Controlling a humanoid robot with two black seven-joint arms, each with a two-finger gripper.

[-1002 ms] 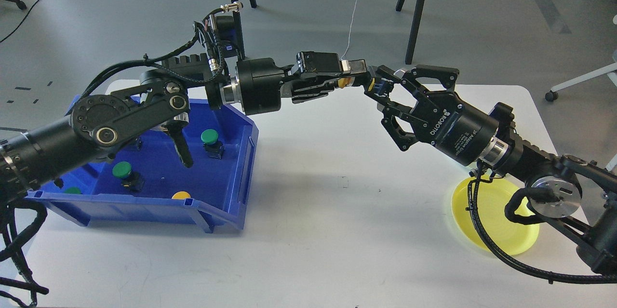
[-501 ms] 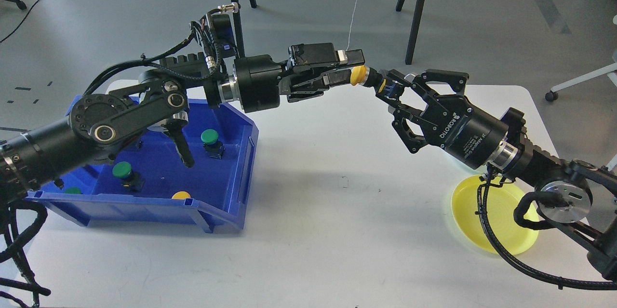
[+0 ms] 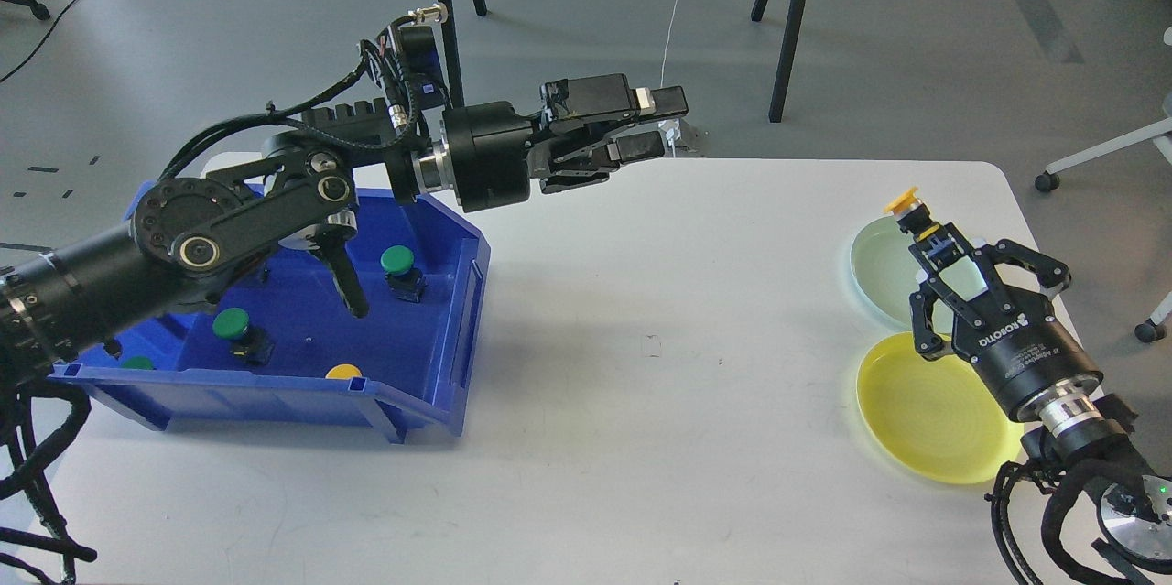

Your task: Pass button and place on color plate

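Note:
My right gripper (image 3: 927,237) is shut on a yellow-capped button (image 3: 906,206) and holds it in the air over the pale green plate (image 3: 876,268). The yellow plate (image 3: 925,425) lies just in front of it, under the right wrist. My left gripper (image 3: 661,123) is open and empty, held above the table's far edge, pointing right. The blue bin (image 3: 430,329) at the left holds green-capped buttons (image 3: 397,261) (image 3: 231,324) and a yellow-capped one (image 3: 344,372).
The white table (image 3: 641,402) has bare room between the bin and the plates. Black stand legs (image 3: 792,17) rise from the floor beyond the table. A chair base (image 3: 1099,155) sits at the far right.
The button passed from my left gripper to my right one. My right arm then swung right and down with it to above the plates. My left gripper opened and rose slightly.

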